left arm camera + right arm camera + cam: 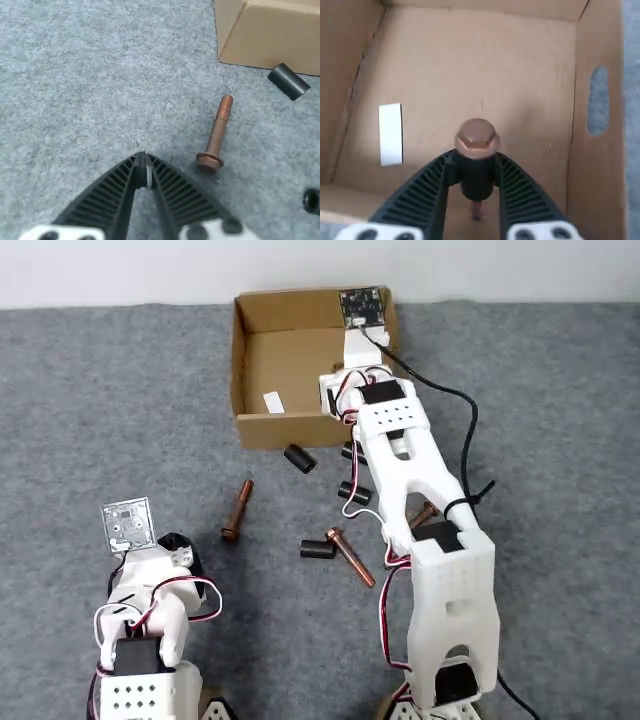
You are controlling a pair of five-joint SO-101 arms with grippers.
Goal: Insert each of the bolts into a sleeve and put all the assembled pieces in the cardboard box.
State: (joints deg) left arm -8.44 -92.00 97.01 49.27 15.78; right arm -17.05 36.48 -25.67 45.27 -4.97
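My right gripper (476,161) is shut on an assembled piece (476,150), a copper bolt seated in a black sleeve, held over the floor of the cardboard box (520,75). In the high view that arm reaches over the box (258,345) at its front right corner. My left gripper (145,162) is shut and holds nothing, low over the carpet. A loose copper bolt (216,132) lies just beside it, head towards the gripper. Two more bolts (350,556) (422,514) and several black sleeves (299,458) (318,549) (354,492) lie in front of the box.
Grey carpet covers the table. A white label (390,134) is stuck to the box floor. The box's corner (265,30) and a sleeve (288,81) lie beyond the left gripper. The right arm's black cable (468,440) trails to the right.
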